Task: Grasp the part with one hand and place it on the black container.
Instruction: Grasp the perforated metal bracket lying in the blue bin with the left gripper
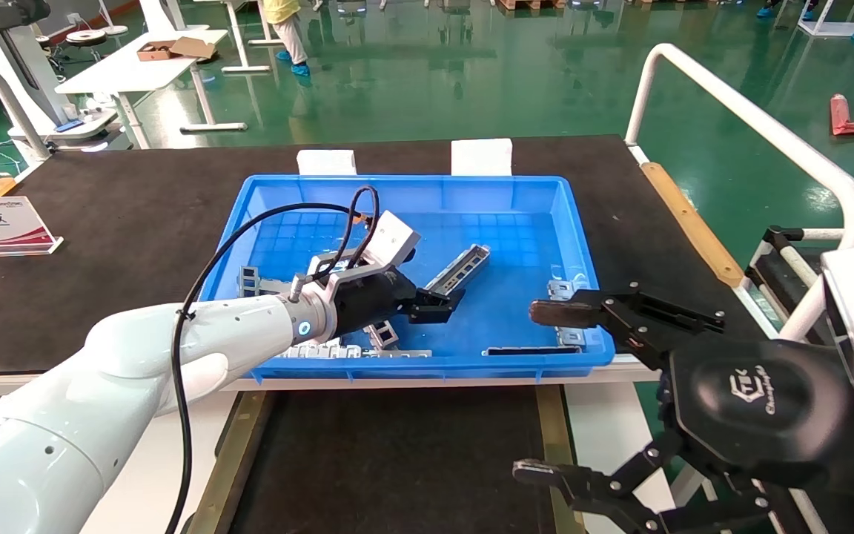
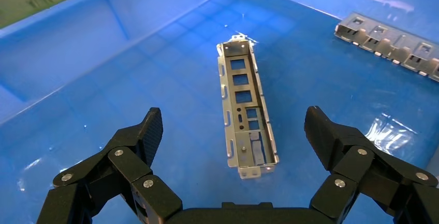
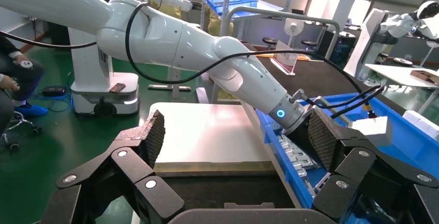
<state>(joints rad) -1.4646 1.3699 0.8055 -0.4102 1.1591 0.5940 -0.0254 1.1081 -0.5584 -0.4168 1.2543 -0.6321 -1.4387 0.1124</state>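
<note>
spread left pincer (image 2: 233, 131) straddles slotted silver part (image 2: 244, 107) lying in blue bin (image 2: 77, 53); right pincer (image 1: 545, 393) spread.

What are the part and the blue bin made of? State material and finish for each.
The part: apparently thin stamped sheet metal, silver-grey with a dull sheen; its folded edges and punched rectangular slots suggest this. The blue bin: likely moulded plastic, glossy; its floor reflects light and shows a moulded grid. The open left gripper hovers over the part.

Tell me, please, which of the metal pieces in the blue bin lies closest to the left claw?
The long slotted part lying alone mid-bin, directly between the open left claw fingers; the other pieces sit off along the bin edges.
</note>
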